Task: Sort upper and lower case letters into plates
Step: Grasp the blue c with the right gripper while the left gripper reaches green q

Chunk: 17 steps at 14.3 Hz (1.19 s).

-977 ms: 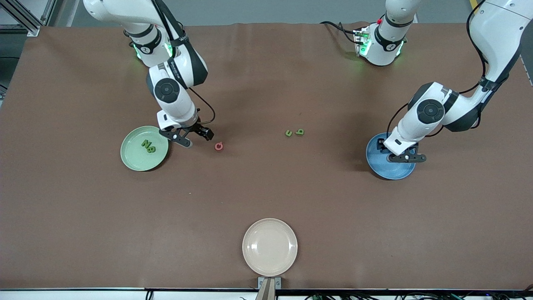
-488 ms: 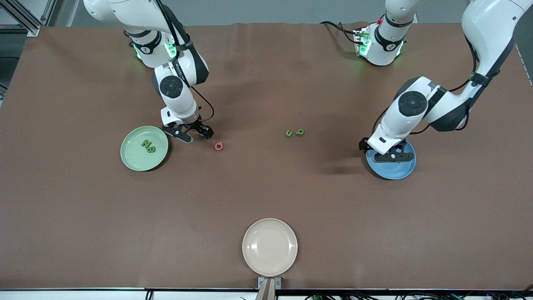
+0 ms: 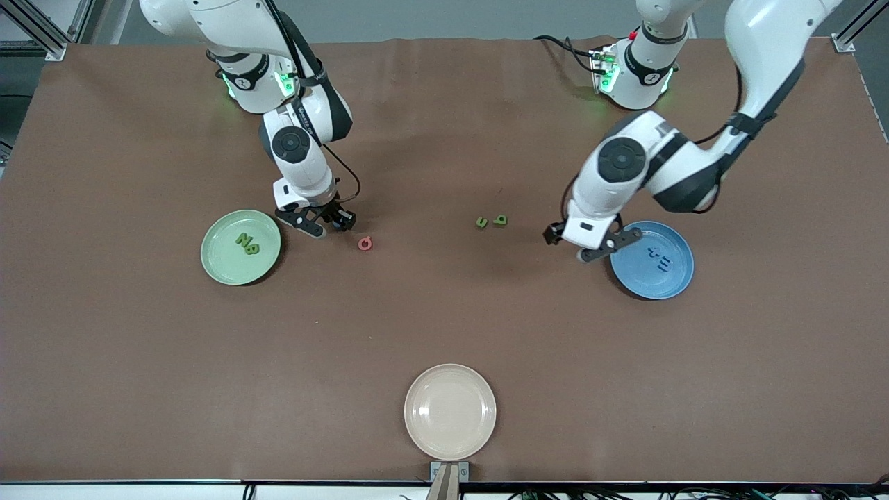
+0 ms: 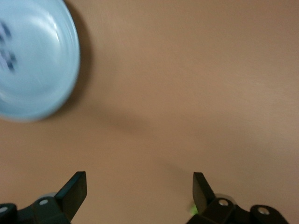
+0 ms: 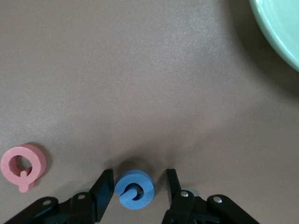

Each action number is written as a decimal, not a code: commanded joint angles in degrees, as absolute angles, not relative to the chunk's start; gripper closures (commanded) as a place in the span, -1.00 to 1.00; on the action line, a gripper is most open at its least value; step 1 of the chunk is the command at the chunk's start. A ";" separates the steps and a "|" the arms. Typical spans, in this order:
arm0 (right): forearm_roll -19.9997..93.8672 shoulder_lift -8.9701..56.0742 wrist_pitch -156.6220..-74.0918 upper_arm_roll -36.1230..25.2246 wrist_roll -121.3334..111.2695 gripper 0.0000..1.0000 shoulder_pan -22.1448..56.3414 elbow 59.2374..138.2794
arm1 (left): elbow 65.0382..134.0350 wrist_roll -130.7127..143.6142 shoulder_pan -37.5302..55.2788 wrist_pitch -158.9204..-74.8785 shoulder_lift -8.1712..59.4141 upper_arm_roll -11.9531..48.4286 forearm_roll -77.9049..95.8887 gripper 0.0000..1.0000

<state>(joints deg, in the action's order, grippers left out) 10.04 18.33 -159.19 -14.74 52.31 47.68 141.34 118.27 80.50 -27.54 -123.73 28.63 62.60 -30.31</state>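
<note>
My right gripper is low over the table between the pale green plate and the pinkish red letter. In the right wrist view it is open, with a blue round letter lying between its fingers and a small gap on each side. The red letter lies beside them. Two green letters lie in the green plate. Two more green letters lie mid-table. My left gripper is open and empty beside the blue plate, which holds two blue letters.
A cream-white plate sits near the table's front edge, nearest the front camera. The left wrist view shows the blue plate and bare brown table between the open fingers. The green plate's rim shows in the right wrist view.
My left arm has swung off the blue plate toward the middle of the table, uncovering the two blue letters in it. My right gripper has shifted slightly toward the red letter.
</note>
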 commanded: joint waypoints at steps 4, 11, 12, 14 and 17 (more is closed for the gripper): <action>12.57 18.19 -159.87 -15.03 52.82 0.41 50.36 142.21 | 114.70 109.73 -14.27 -124.88 33.47 56.53 -30.23 -0.99; 12.48 14.17 -154.26 -16.52 45.82 1.00 46.60 141.68 | 115.13 128.67 -0.36 -134.99 35.50 45.09 -30.41 -0.99; 12.48 12.50 -152.68 -16.96 42.22 1.00 44.67 141.59 | 115.40 128.67 -0.18 -135.09 35.86 44.83 -30.41 -0.99; 12.04 10.38 -148.99 -17.75 32.74 1.00 39.05 140.02 | 115.93 129.37 0.26 -135.09 35.95 44.82 -30.41 -0.99; 11.69 10.02 -146.16 -19.25 15.87 1.00 30.53 137.73 | 116.63 131.04 2.19 -136.57 36.91 42.55 -31.37 -0.96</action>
<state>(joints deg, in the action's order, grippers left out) 11.30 11.68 -147.65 -19.39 25.16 35.63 137.80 115.95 128.99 0.53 -134.63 36.48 44.33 -30.33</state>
